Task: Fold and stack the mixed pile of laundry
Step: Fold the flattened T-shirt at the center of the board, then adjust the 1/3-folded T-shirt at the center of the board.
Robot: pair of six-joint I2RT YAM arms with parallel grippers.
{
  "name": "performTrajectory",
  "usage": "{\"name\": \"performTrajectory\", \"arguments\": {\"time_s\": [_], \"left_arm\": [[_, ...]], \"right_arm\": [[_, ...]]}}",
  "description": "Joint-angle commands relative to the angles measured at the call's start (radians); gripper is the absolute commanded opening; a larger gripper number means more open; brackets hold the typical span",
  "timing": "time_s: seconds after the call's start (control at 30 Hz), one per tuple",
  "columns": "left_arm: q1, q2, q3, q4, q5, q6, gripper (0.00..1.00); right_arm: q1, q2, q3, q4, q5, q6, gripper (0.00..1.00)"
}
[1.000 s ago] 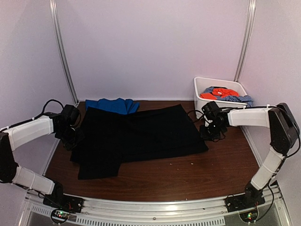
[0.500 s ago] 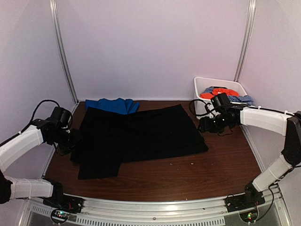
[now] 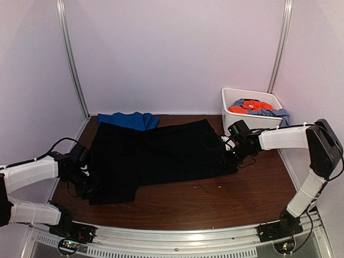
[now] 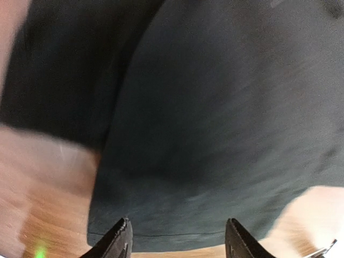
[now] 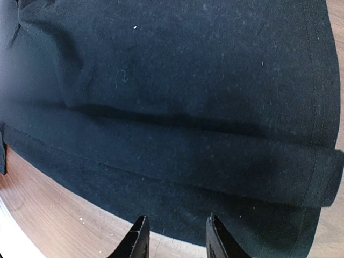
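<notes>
The large black garment (image 3: 161, 153) lies spread flat across the table's middle. My left gripper (image 3: 86, 185) is open, low at the garment's near left corner; the left wrist view shows its hem (image 4: 183, 226) between the spread fingertips. My right gripper (image 3: 230, 156) is open at the garment's right edge; the right wrist view shows a folded black edge (image 5: 188, 161) just beyond its fingertips. The royal-blue garment (image 3: 129, 119) lies at the back left, partly under the black one. The orange-red garment (image 3: 251, 106) and the blue-white speckled one (image 3: 274, 113) lie in the tub.
The white plastic tub (image 3: 236, 115) stands at the back right, close behind my right arm. Bare brown table (image 3: 215, 201) runs along the near edge. Grey walls and two metal posts enclose the back and sides.
My left gripper has moved nearer and lower, from the garment's left edge to its near left corner. My right gripper has swung left onto the garment's right edge.
</notes>
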Motion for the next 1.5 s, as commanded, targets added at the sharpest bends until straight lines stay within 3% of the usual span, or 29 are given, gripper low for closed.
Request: {"name": "performTrajectory", "arguments": {"time_s": [0.0,0.2,0.4,0.5,0.53,0.6,0.63,0.87,1.0,1.27,1.47], "left_arm": [[-0.054,0.011,-0.046,-0.002,0.029,-0.074,0.60],[-0.131,0.081,-0.025,-0.049,-0.018,-0.117,0.63],[-0.132,0.128,-0.075,0.040,0.015,-0.165,0.50],[-0.132,0.141,-0.077,0.071,0.017,-0.174,0.36],[-0.132,0.144,-0.076,0.076,0.017,-0.176,0.29],[-0.132,0.147,-0.067,0.095,0.015,-0.168,0.04],[-0.131,0.150,-0.052,0.095,0.011,-0.157,0.00],[-0.132,0.083,0.177,0.112,-0.098,-0.051,0.00],[-0.110,0.139,0.327,0.154,-0.130,0.006,0.00],[-0.026,0.346,0.418,0.490,-0.017,0.023,0.00],[0.011,0.415,0.418,0.671,-0.041,0.009,0.00]], "right_arm": [[0.002,0.022,0.010,0.048,0.007,-0.023,0.36],[0.002,0.079,0.016,0.043,0.048,-0.044,0.35],[0.002,0.115,-0.007,0.043,0.062,-0.032,0.33],[0.002,0.114,-0.012,0.037,0.065,-0.033,0.33],[0.002,0.112,-0.013,0.035,0.068,-0.033,0.33],[0.002,0.106,-0.018,0.035,0.070,-0.035,0.32],[0.002,0.106,-0.020,0.033,0.071,-0.035,0.32],[0.002,0.098,-0.042,0.039,0.072,-0.036,0.31],[0.000,0.100,-0.051,0.044,0.073,-0.035,0.31],[0.000,0.086,-0.058,0.047,0.070,-0.029,0.31],[-0.001,0.072,-0.056,0.037,0.074,-0.029,0.31]]}}
